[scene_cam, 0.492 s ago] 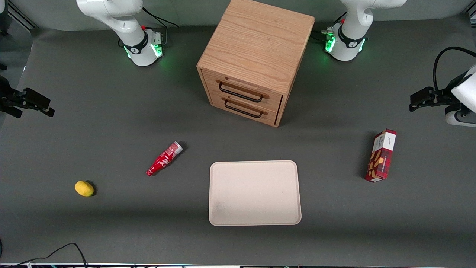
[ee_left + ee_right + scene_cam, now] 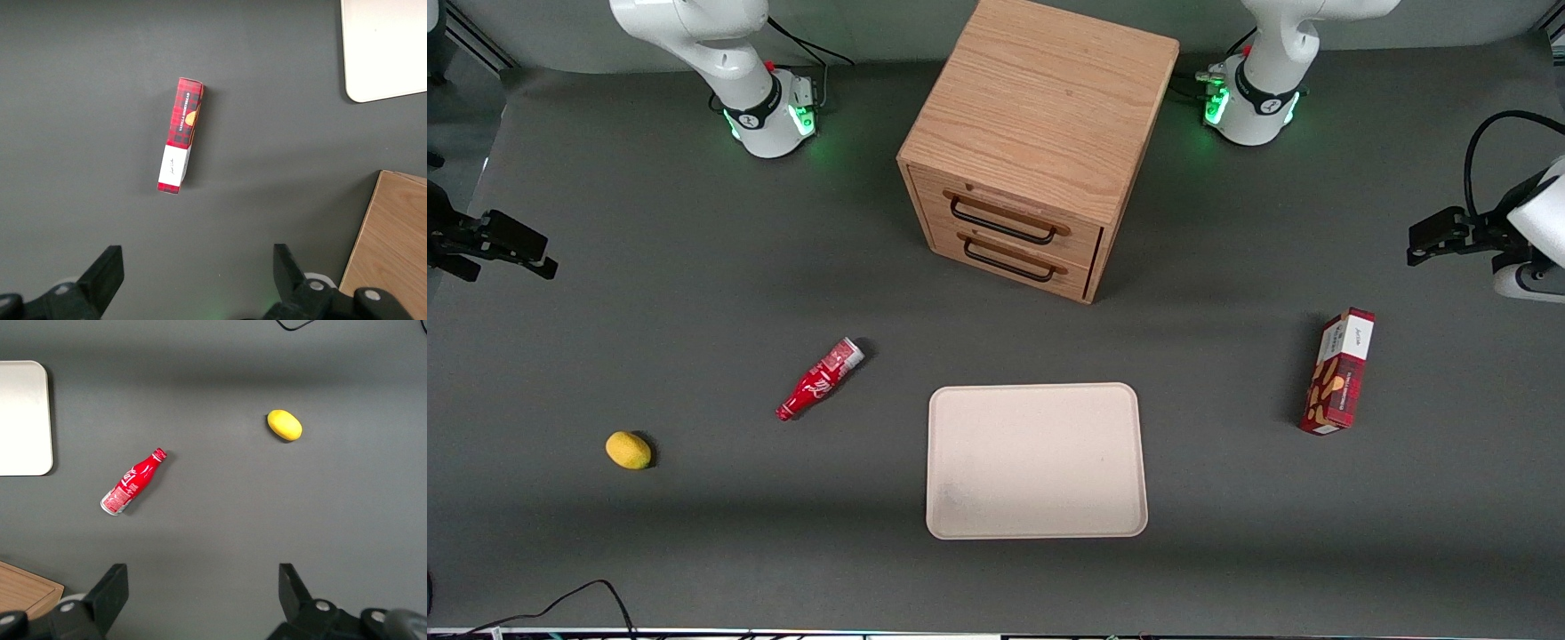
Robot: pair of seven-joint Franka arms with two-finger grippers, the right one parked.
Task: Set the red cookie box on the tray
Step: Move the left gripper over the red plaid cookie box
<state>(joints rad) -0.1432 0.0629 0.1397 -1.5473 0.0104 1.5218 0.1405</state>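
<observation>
The red cookie box (image 2: 1337, 372) lies flat on the dark table mat toward the working arm's end, apart from the tray. In the left wrist view the red cookie box (image 2: 181, 134) shows its tartan side and white end panel. The cream tray (image 2: 1036, 460) sits empty near the table's middle, nearer the front camera than the cabinet; one corner of the tray (image 2: 387, 47) shows in the left wrist view. My left gripper (image 2: 1427, 244) hangs above the mat, farther from the front camera than the box. The gripper (image 2: 197, 267) is open, with nothing between its fingers.
A wooden drawer cabinet (image 2: 1032, 151) with two shut drawers stands farther from the front camera than the tray. A small red bottle (image 2: 818, 380) and a yellow lemon (image 2: 629, 450) lie toward the parked arm's end. A black cable (image 2: 560, 600) loops at the front edge.
</observation>
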